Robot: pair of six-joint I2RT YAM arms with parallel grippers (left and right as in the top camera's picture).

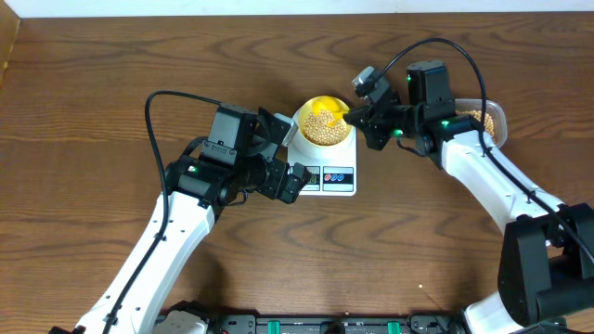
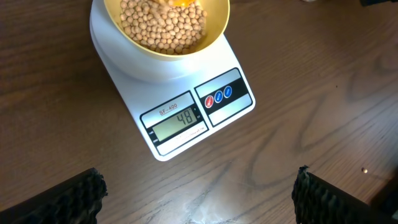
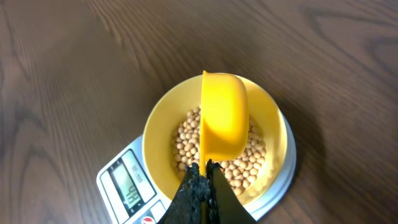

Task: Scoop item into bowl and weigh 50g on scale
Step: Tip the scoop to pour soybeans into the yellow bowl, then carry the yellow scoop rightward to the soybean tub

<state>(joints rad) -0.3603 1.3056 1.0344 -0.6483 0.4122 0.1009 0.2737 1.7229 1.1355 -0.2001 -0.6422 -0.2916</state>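
right wrist: yellow spoon [image 3: 222,115] blocks part of the bowl [image 3: 157,127].

Overhead camera looked straight down at the table [image 1: 83,83], far enough back to catch both arms, with the scale [image 1: 339,176] near dead centre. Left wrist camera sat low and close, tilted down past the left gripper [image 2: 199,202] at the scale's display [image 2: 178,119]. Right wrist camera hung right above the bowl [image 3: 155,130], peering down along the right gripper [image 3: 203,177] and its yellow spoon [image 3: 222,118]. All three views shared the scale and bowl.
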